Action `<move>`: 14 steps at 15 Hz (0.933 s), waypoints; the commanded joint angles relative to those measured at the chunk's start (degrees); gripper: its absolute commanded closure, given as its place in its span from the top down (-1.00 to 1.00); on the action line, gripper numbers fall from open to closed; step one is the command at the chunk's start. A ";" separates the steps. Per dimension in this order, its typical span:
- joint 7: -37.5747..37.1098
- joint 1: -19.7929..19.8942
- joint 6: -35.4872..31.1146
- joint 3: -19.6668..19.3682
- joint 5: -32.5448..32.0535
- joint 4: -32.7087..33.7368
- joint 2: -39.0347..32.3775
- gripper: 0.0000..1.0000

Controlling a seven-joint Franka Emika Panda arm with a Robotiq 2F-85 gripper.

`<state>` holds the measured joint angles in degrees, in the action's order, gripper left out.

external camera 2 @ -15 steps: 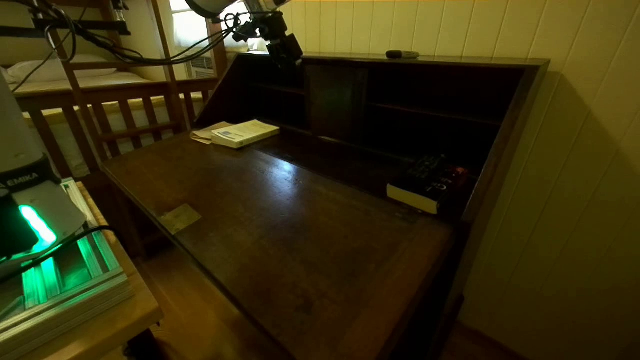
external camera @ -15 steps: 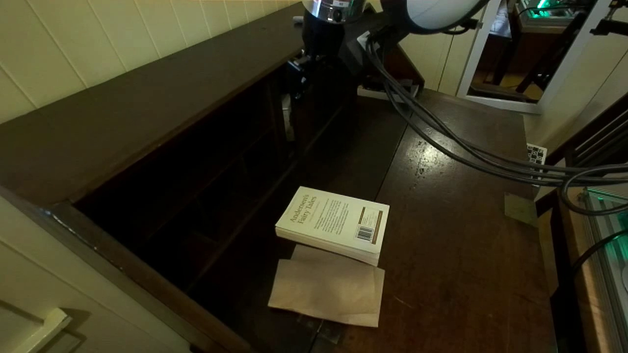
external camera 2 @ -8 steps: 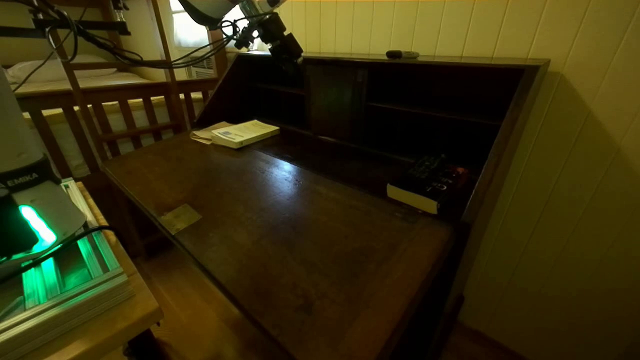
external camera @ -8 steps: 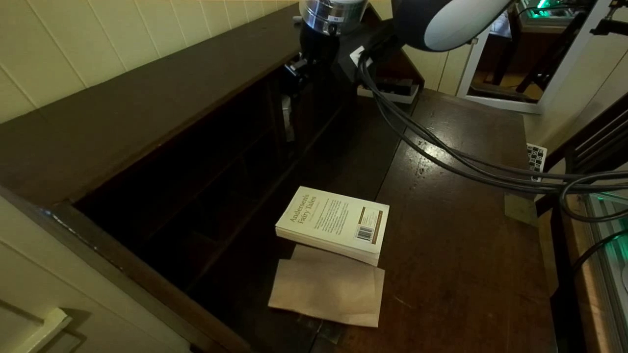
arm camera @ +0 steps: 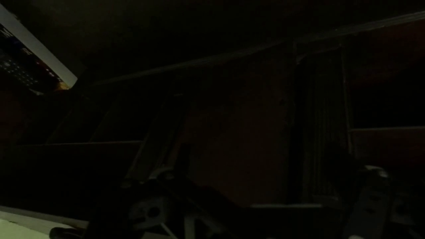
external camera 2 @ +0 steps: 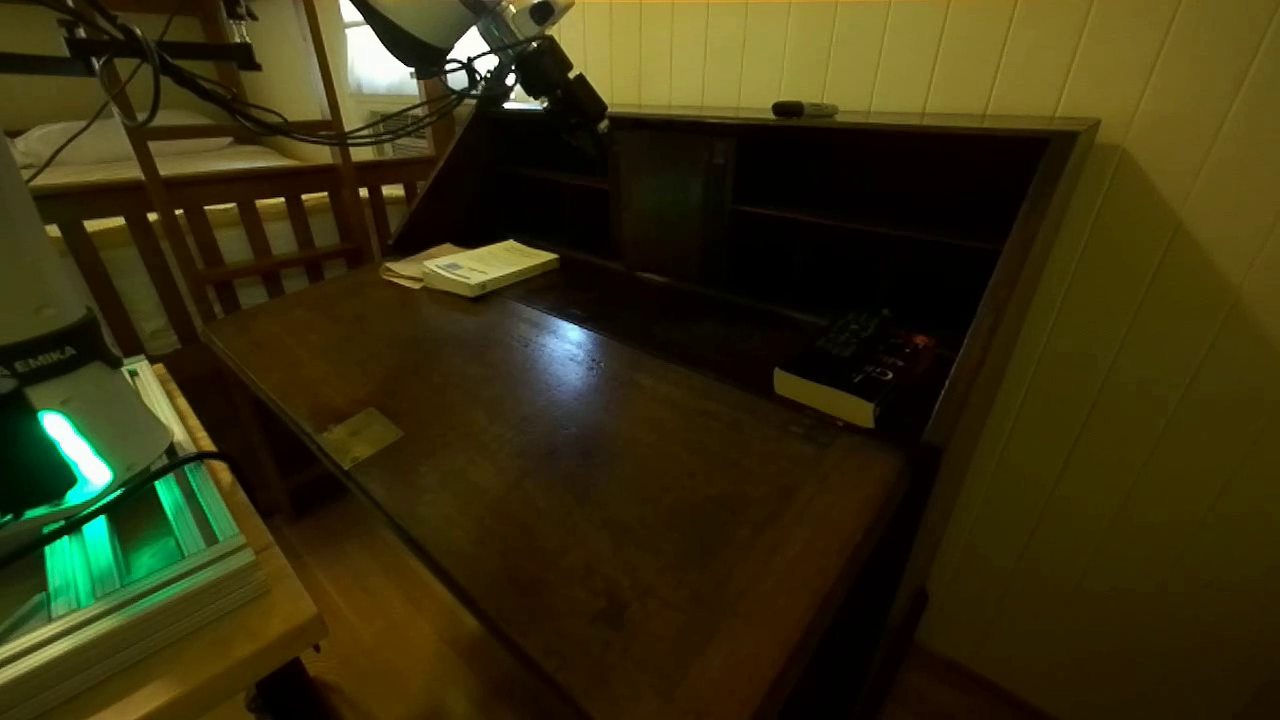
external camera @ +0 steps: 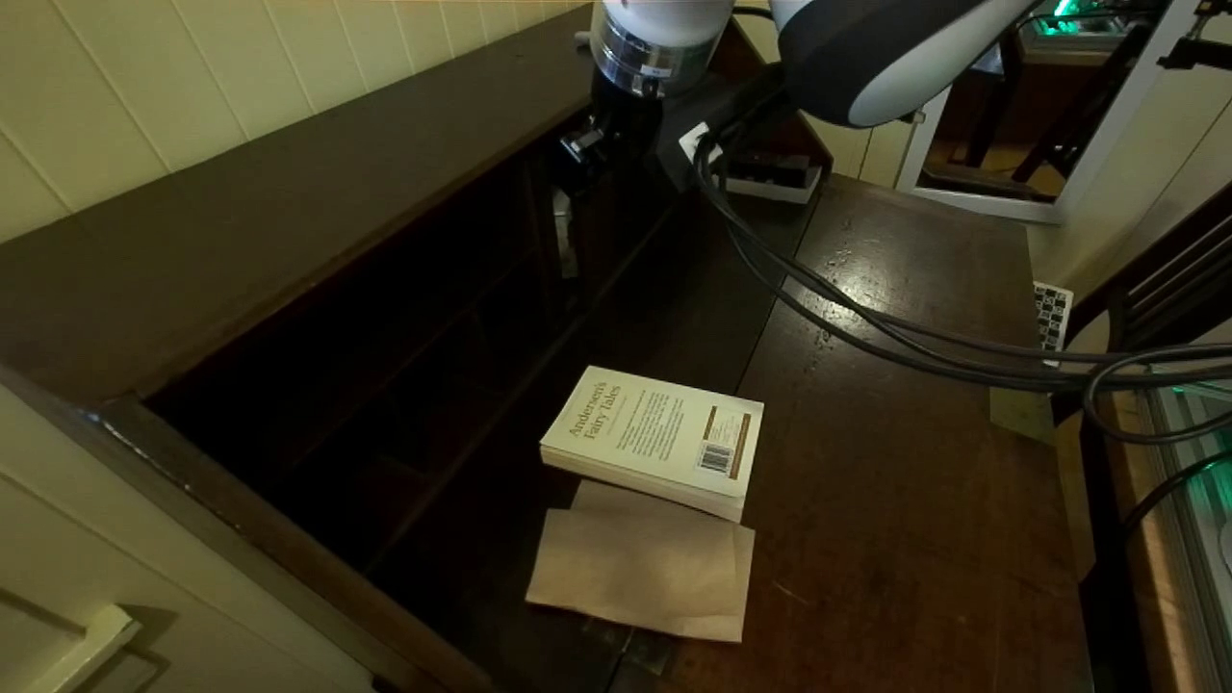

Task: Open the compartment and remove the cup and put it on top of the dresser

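The compartment's dark brown door point(external camera 2: 668, 195) is closed in the middle of the dresser point(external camera 2: 940, 121). The dresser's long top point(external camera: 289, 202) also shows in an exterior view. My gripper point(external camera 2: 592, 122) is just below the top's front edge, in front of the door's upper part. It also shows in an exterior view point(external camera: 580, 154). In the dark wrist view the gripper point(arm camera: 264, 151) has its fingers wide apart with the door point(arm camera: 239, 126) between them, empty. Contact with the door cannot be told. The cup cannot be made out. A pale strip point(external camera: 564, 236) beside the door is unclear.
A white book point(external camera: 664, 433) and brown paper point(external camera: 645, 573) lie on the desk surface. A thick black book point(external camera 2: 855, 370) lies at the far end. A small dark object point(external camera 2: 803, 109) rests on the top. Doorless pigeonholes point(external camera 2: 880, 185) flank the door. Arm cables point(external camera: 866, 318) hang over the desk.
The arm's wrist has come lower and tilted, while the fingertips stay at nearly the same spot by the door's top. The door and the books have not moved.
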<state>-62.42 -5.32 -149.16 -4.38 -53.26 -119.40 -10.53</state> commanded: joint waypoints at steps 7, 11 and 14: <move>-12.52 -0.43 -0.90 -1.49 -10.59 2.98 -4.08 1.00; -14.65 -0.45 -1.16 -1.38 -12.03 4.76 -5.73 1.00; -15.39 -0.56 -1.33 -1.28 -12.29 6.47 -7.16 1.00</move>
<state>-74.92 -5.41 -149.22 -5.20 -63.11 -115.87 -15.21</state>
